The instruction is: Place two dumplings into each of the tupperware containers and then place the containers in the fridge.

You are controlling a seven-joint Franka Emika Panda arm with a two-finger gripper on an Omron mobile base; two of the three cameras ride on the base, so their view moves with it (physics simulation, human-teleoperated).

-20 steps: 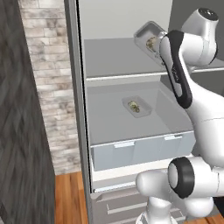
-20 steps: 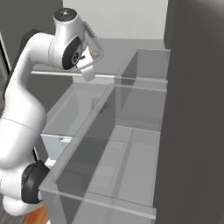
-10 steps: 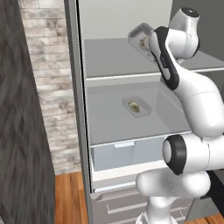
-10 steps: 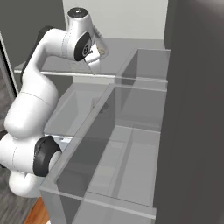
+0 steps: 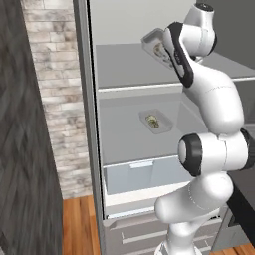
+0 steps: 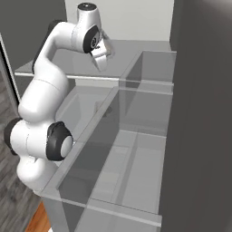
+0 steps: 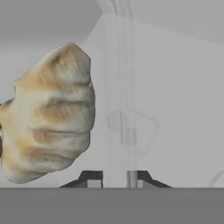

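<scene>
The gripper (image 7: 114, 177) is clamped on the rim of a tupperware tray (image 5: 153, 44), holding it tilted above the fridge's (image 5: 129, 74) upper shelf (image 5: 124, 64), near the shelf's right rear part. In the hand view a crimped beige dumpling (image 7: 50, 113) looms large at the left, lying in the held tray just beyond the narrow-set fingertips (image 7: 92, 178). In the left base view dumplings (image 5: 160, 48) show inside that tray. The second tray (image 5: 155, 120) sits flat on the shelf below, near the middle, with dumplings (image 5: 152, 120) in it. Beneath is the translucent drawer (image 5: 144, 174), closed. From the right base view the gripper (image 6: 103, 58) hangs over the upper shelf beside the clear door bins (image 6: 136, 136)
</scene>
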